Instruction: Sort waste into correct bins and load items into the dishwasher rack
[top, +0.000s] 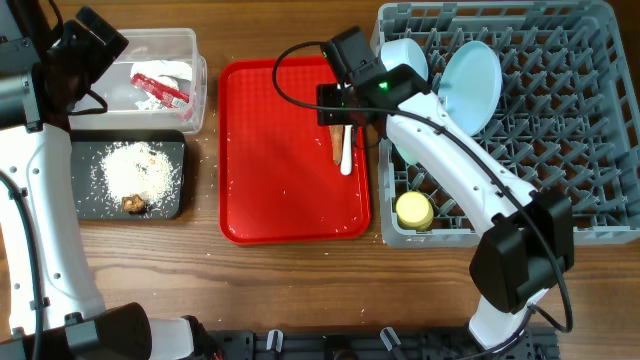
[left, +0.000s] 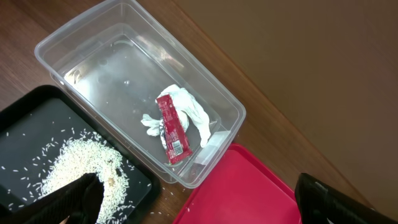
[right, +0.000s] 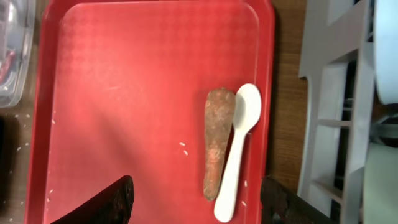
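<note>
A crumpled red-and-white wrapper (top: 160, 88) (left: 173, 127) lies in the clear tub (top: 190, 75) (left: 56, 43). Rice grains (top: 140, 168) (left: 74, 162) and a small brown lump (top: 133, 204) lie in the black tray (top: 80, 180) (left: 25, 118). A carrot piece (top: 337, 145) (right: 216, 140) and a white spoon (top: 346, 155) (right: 239, 149) lie side by side on the red tray (top: 280, 200) (right: 124, 93). My right gripper (top: 340, 112) (right: 196, 208) hovers open above them. My left gripper (top: 95, 50) (left: 202, 205) is open and empty, high beside the tub.
The grey dishwasher rack (top: 600, 120) (right: 336, 93) stands at the right and holds a pale blue plate (top: 472, 85), a bowl (top: 405, 55) and a yellow cup (top: 414, 210). A few stray rice grains lie on the red tray (left: 249, 193) and the wooden table.
</note>
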